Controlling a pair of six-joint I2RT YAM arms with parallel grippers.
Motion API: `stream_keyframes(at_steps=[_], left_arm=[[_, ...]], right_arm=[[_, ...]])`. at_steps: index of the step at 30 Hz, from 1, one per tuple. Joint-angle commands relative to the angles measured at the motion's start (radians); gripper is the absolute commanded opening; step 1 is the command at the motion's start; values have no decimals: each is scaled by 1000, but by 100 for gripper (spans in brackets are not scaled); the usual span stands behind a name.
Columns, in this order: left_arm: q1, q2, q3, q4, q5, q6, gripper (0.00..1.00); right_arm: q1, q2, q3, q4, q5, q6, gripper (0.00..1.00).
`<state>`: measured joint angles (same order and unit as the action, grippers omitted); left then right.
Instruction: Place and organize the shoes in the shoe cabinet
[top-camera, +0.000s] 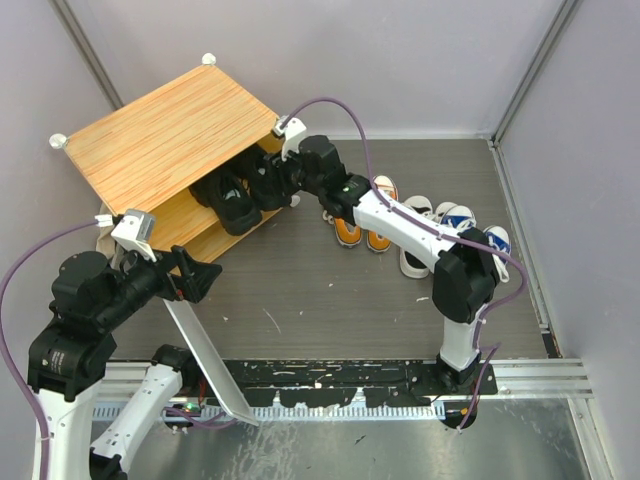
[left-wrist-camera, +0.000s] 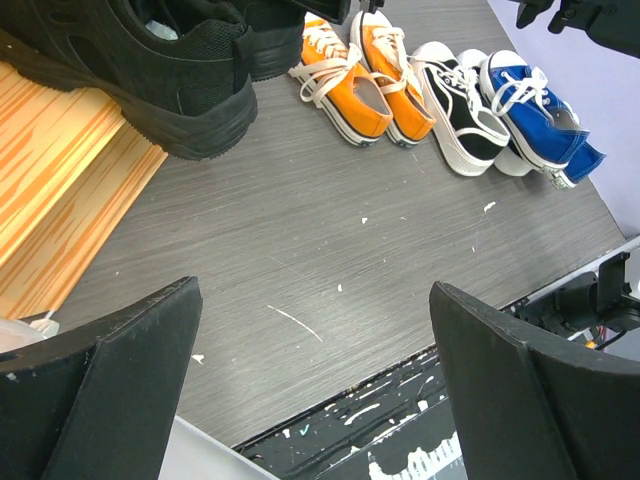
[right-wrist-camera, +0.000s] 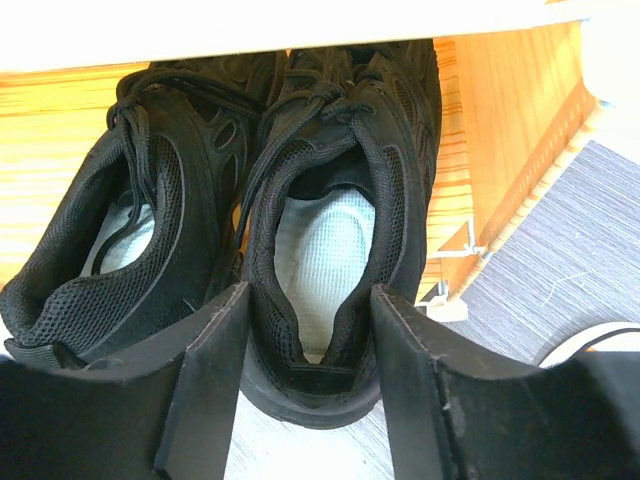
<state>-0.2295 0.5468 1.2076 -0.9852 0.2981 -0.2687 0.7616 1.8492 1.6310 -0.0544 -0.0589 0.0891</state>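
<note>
The shoe cabinet (top-camera: 170, 130) stands at the back left, its wood-grain top tilted toward the corner. Two black shoes (top-camera: 228, 200) sit side by side on its upper shelf (right-wrist-camera: 50, 150), heels sticking out over the floor. My right gripper (right-wrist-camera: 310, 330) is closing on the heel of the right-hand black shoe (right-wrist-camera: 330, 230), one finger on each side, and the collar is squeezed narrow. The other black shoe (right-wrist-camera: 130, 250) lies just left of it. My left gripper (left-wrist-camera: 315, 340) hangs open over bare floor in front of the cabinet, holding nothing.
Orange sneakers (top-camera: 360, 225), black-and-white lace-ups (top-camera: 415, 245) and blue sneakers (top-camera: 480, 235) stand in a row on the grey floor right of the cabinet. A white door panel (top-camera: 205, 350) lies open toward the near edge, under the left arm. Walls close in on both sides.
</note>
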Motion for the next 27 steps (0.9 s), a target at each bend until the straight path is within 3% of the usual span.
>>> stream_keyframes(at_steps=[1, 2, 5, 6, 20, 27], left_arm=[[1, 11, 8, -43, -13, 5, 98], [1, 10, 10, -43, -14, 5, 98], [2, 12, 13, -42, -14, 5, 98], [2, 13, 15, -43, -14, 6, 98], [2, 12, 26, -44, -8, 6, 98], [1, 13, 19, -47, -10, 11, 98]], right_arm=[[1, 15, 49, -21, 9, 9, 54], [1, 18, 50, -24, 12, 9, 47], [-1, 29, 74, -32, 23, 6, 10], [-1, 33, 85, -34, 30, 5, 2], [-2, 91, 323, -22, 97, -75, 1], [-4, 139, 325, 88, 114, -121, 1]])
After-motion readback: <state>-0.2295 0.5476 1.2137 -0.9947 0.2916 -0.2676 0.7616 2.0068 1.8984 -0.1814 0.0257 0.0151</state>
